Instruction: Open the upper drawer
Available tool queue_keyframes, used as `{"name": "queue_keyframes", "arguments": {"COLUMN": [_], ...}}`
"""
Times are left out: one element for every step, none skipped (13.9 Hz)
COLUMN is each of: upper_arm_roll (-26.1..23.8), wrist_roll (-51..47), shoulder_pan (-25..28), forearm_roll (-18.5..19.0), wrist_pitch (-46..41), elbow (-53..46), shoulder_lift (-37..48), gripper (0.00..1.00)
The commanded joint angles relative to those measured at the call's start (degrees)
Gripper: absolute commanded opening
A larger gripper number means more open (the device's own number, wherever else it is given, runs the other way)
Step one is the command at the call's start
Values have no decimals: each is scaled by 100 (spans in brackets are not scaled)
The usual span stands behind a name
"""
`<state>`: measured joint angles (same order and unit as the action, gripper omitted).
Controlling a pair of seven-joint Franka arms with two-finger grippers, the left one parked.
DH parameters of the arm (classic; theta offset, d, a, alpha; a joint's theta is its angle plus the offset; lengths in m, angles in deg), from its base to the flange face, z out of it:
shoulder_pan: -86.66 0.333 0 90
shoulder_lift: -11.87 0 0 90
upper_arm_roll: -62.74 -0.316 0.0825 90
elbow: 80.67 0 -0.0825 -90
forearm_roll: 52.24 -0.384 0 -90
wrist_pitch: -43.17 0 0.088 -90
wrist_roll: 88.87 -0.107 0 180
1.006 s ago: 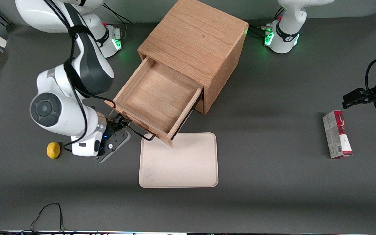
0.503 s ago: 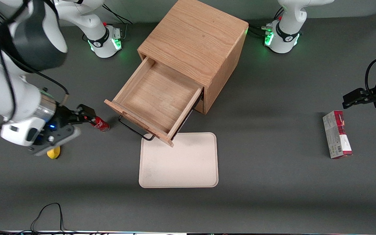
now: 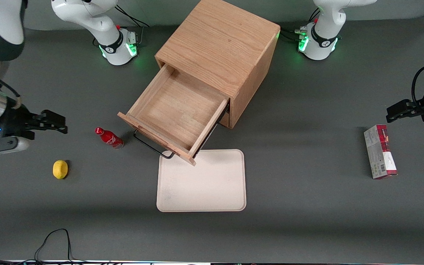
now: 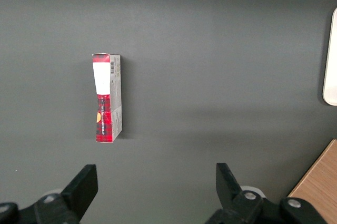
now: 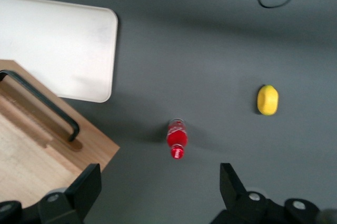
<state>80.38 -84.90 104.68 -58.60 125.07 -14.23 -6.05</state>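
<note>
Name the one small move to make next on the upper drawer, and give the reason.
Probably none beyond holding the hand clear, up near the working arm's end of the table. The upper drawer already stands pulled well out of the cabinet, its inside bare; the handle is free and the fingers are open.

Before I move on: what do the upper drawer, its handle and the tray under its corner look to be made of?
Upper drawer: light oak-like wood, matte, grain visible.
Handle: thin black wire or rod, probably metal.
Tray: smooth cream, rounded corners, likely plastic; material uncertain.
The gripper hangs open above the table, apart from all three, toward the working arm's end.
</note>
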Motion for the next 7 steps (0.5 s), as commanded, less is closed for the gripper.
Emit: {"name": "queue_keyframes", "arguments": {"upper_arm_roll": [-470, -846, -1146, -1297, -1464, -1640, -1711], "wrist_roll": [-178, -187, -178, -178, -178, -178, -178], "shoulder_pan": [-594, -981, -1315, -1501, -1686, -1862, -1977], "forearm_roll": [73, 82, 178, 327, 337, 363, 363], "wrist_pitch": [684, 930, 1055, 1160, 1327, 1468, 1495], "elbow": [1130, 1421, 1667, 1870, 2064, 2231, 2293], "shoulder_lift": [805, 1008, 1184, 1333, 1465, 1571, 1616], "gripper": [100, 100, 100, 100, 100, 100, 100]}}
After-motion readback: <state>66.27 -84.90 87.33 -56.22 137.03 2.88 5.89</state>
